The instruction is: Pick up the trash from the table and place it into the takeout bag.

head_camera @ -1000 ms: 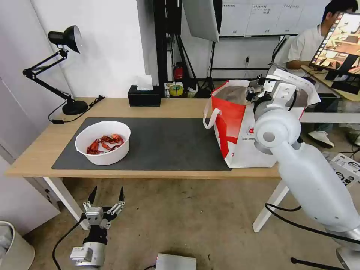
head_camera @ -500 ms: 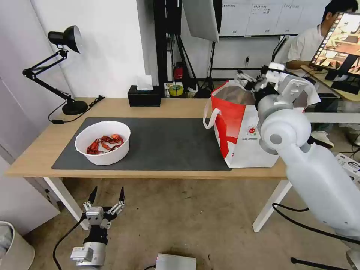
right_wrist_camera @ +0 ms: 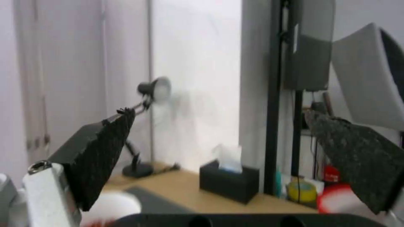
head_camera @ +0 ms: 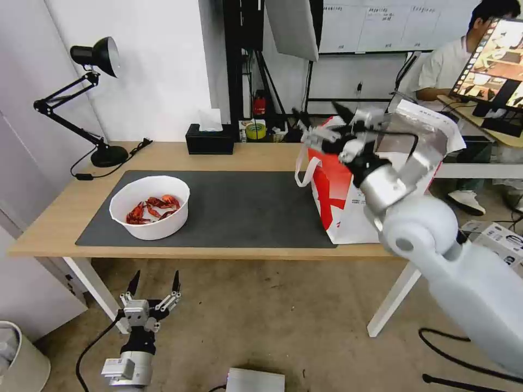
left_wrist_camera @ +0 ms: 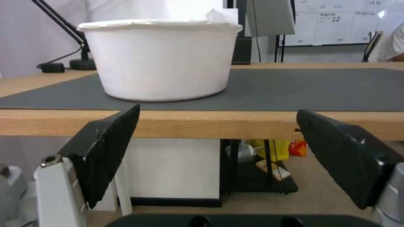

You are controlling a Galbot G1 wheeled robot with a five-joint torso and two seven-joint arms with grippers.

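Observation:
A white round bowl [head_camera: 150,207] of red crayfish shells stands on the left part of the dark grey mat [head_camera: 245,207] on the light-wood table [head_camera: 54,223]. The white-and-red takeout bag [head_camera: 348,201] stands open on the table's right end. My right gripper [head_camera: 318,117] hangs open and empty above the bag's left rim, pointing left over the table. My left gripper [head_camera: 155,280] is open, below the table's front edge. In the left wrist view that gripper [left_wrist_camera: 219,119] faces the table edge [left_wrist_camera: 210,124] with the bowl [left_wrist_camera: 162,60] just above. The right gripper [right_wrist_camera: 219,115] is spread wide.
A black tissue box [head_camera: 209,140] sits at the table's back edge, seen also from the right wrist as the tissue box [right_wrist_camera: 229,183]. A black desk lamp [head_camera: 98,103] stands at the back left. A white bin [head_camera: 16,359] is on the floor at the left.
My right arm has lifted out of the takeout bag and swung left, so its gripper now hangs open over the bag's left rim. The left arm and bowl have not moved.

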